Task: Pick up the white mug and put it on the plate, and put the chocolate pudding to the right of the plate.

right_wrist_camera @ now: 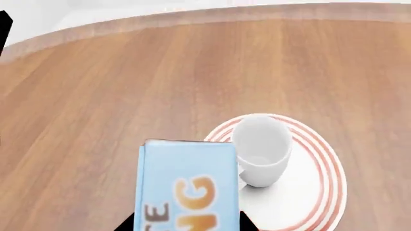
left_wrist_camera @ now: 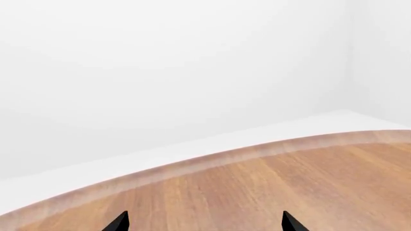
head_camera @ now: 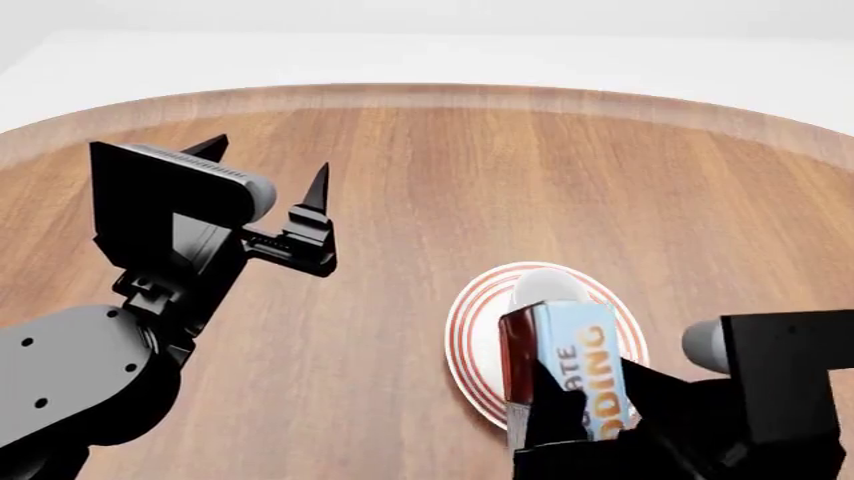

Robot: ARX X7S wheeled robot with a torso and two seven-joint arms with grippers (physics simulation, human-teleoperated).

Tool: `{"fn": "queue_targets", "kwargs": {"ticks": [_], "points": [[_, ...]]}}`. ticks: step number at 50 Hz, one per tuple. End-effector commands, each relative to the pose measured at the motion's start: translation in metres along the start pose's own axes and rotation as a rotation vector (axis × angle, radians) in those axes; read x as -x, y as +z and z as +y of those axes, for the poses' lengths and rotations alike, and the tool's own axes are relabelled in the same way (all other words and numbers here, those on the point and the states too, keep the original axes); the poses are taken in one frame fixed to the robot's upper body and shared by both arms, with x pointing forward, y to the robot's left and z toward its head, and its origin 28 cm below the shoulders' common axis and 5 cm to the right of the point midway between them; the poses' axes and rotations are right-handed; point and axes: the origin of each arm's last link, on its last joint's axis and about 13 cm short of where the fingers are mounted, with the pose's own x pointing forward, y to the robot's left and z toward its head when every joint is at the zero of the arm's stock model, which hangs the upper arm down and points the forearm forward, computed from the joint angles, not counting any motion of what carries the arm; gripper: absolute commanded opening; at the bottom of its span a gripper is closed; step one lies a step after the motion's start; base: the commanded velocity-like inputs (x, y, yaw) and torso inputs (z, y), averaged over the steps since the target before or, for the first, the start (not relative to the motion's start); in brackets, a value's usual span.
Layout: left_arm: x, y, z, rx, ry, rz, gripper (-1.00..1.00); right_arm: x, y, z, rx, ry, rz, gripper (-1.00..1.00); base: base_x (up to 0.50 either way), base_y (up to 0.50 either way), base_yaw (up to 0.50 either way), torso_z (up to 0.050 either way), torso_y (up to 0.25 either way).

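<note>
1. The left end effector (head_camera: 267,175) hovers above the bare left part of the wooden desk (head_camera: 400,180), its two dark fingers spread apart and holding nothing. Its wrist view shows only the fingertips (left_wrist_camera: 119,222), wood grain and a white wall, so this arm looks parked out of the way, well apart from the task's things.

2. The plate (head_camera: 470,345), white with red rings, lies on the desk right of centre. The white mug (right_wrist_camera: 260,147) already stands upright on it, mouth up, sitting toward the plate's far-left part in the right wrist view. By that layout the mug step looks finished.

3. The chocolate pudding (head_camera: 574,375) is held up off the desk, its light blue lettered face toward the cameras and its dark brown side visible. In the head view it overlaps the plate and hides most of the mug, so it appears to hang over or just before the plate, not yet to its right.

4. The right end effector (head_camera: 587,425) is clamped on the lower end of the carton, dark fingers on either side of it. My judgement: the carton is carried high to clear the mug, and it needs moving rightward, then lowering onto bare wood beside the plate.
</note>
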Motion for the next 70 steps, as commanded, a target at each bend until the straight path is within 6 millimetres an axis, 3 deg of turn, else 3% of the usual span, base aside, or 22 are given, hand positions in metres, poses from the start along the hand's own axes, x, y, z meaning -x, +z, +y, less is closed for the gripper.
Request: {"fn": "queue_targets", "kwargs": {"ticks": [1,9,16,23,35,52,60,70], "points": [[-0.003,0.005,-0.003,-0.009,-0.028,-0.025,1.0,0.033,0.041,-0.014,0.038,-0.019,-0.254,-1.0,0.0,0.0,0.0,0.0,0.0],[-0.003,0.005,-0.002,-0.012,-0.025,-0.022,1.0,0.053,0.068,-0.027,0.067,-0.138,-0.396,-1.0,0.0,0.0,0.0,0.0,0.0],[-0.002,0.007,-0.002,-0.016,-0.024,-0.025,1.0,0.059,0.086,-0.041,0.085,-0.249,-0.494,-1.0,0.0,0.0,0.0,0.0,0.002],[-0.002,0.006,-0.001,-0.019,-0.022,-0.024,1.0,0.048,0.111,-0.07,0.082,-0.469,-0.622,-1.0,0.0,0.0,0.0,0.0,0.0],[-0.003,0.003,-0.002,-0.018,-0.026,-0.015,1.0,0.019,0.158,-0.1,0.18,-0.521,-0.766,-1.0,0.0,0.0,0.0,0.0,0.0],[-0.003,0.003,-0.002,-0.021,-0.03,-0.011,1.0,-0.052,0.239,-0.148,0.312,-0.538,-0.548,-1.0,0.0,0.0,0.0,0.0,0.0],[-0.004,0.003,-0.003,-0.02,-0.034,-0.009,1.0,-0.075,0.252,-0.155,0.409,-0.446,-0.381,-1.0,0.0,0.0,0.0,0.0,0.0],[-0.004,0.002,-0.002,-0.021,-0.034,-0.007,1.0,-0.104,0.254,-0.171,0.514,-0.475,-0.227,-1.0,0.0,0.0,0.0,0.0,0.0]]}}
